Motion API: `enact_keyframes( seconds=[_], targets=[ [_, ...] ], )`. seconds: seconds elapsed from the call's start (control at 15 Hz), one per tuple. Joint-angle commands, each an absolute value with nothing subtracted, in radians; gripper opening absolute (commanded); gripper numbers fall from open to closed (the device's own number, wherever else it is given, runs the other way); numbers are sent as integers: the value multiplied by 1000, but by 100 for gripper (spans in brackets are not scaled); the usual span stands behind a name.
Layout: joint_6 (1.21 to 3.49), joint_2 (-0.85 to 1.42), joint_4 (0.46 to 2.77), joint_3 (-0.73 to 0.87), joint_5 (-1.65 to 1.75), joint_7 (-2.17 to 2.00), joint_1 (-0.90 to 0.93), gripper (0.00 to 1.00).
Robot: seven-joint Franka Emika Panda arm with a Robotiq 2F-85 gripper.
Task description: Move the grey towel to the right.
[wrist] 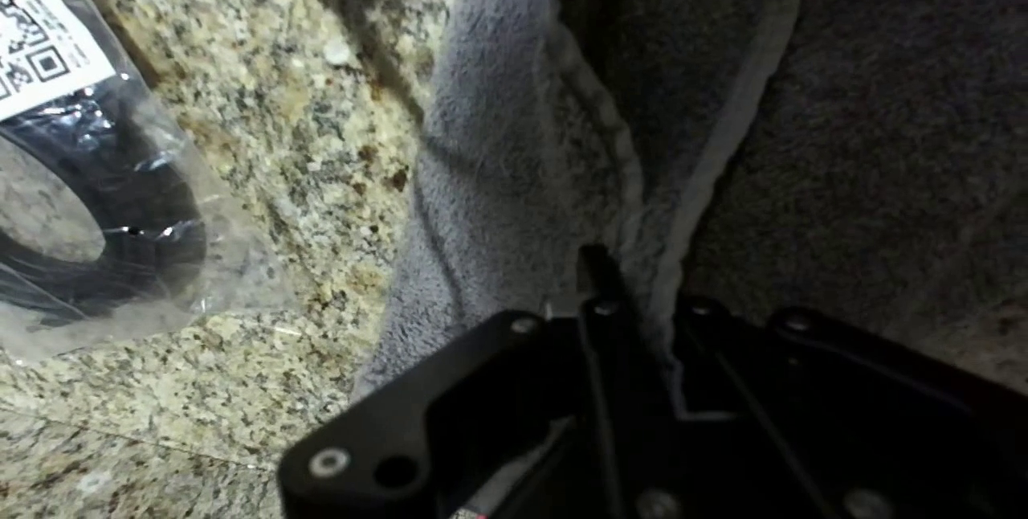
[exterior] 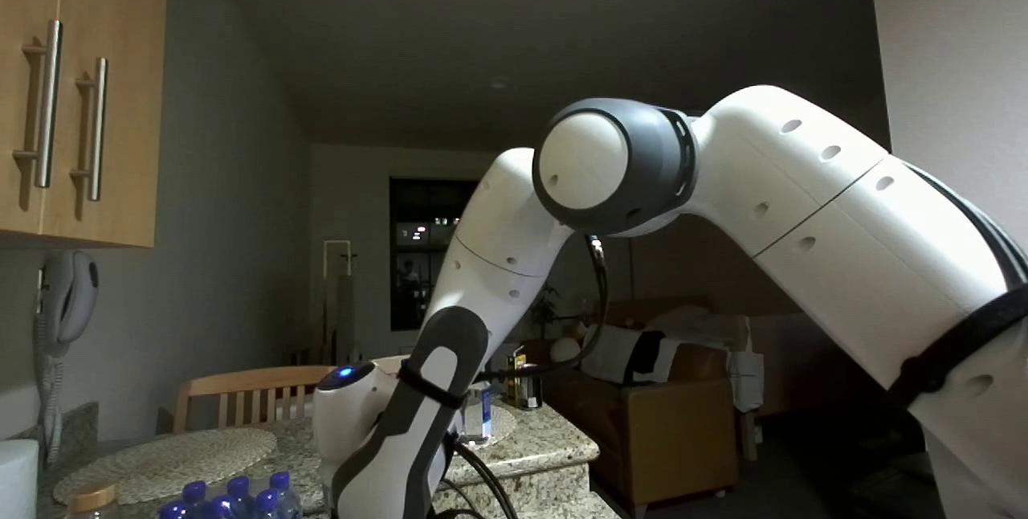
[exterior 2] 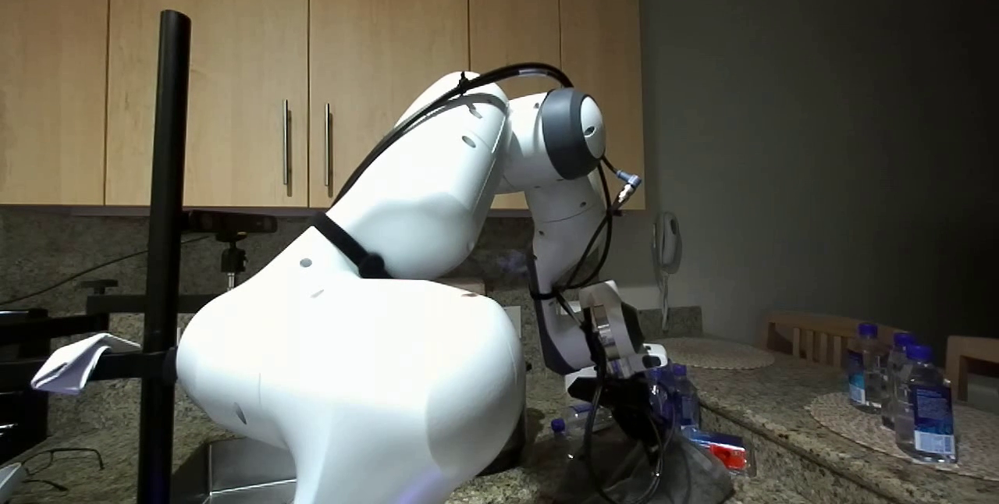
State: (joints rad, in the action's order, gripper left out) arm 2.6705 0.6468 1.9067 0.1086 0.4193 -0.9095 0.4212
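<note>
wrist view, left: bag on tabletop | right of it: towel on tabletop, grey, plush, pale-hemmed, rumpled into folds | fingers clamped together on towel | arm in an exterior view: arched high, extended rightward, bent downward over towel

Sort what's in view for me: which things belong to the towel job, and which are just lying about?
Part of the job:
grey towel
claw, shut on the towel's edge

Just lying about:
bagged black item, apart from the towel
three blue-capped bottles, standing on a round mat
red-and-blue package, near the towel
</note>
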Motion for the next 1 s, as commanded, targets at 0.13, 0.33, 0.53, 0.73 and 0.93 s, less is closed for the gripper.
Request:
enact_keyframes(
  seconds=[0.13,0.33,0.53,0.73,0.93],
  targets=[
    [2665,520,1961,110,370,-888,411,10],
    [2658,464,1974,106,341,-898,401,10],
    [2635,430,1994,101,318,-900,385,11],
    [2594,414,2014,102,309,-912,371,9],
    [2567,405,2032,81,290,-897,354,35]
  ],
)
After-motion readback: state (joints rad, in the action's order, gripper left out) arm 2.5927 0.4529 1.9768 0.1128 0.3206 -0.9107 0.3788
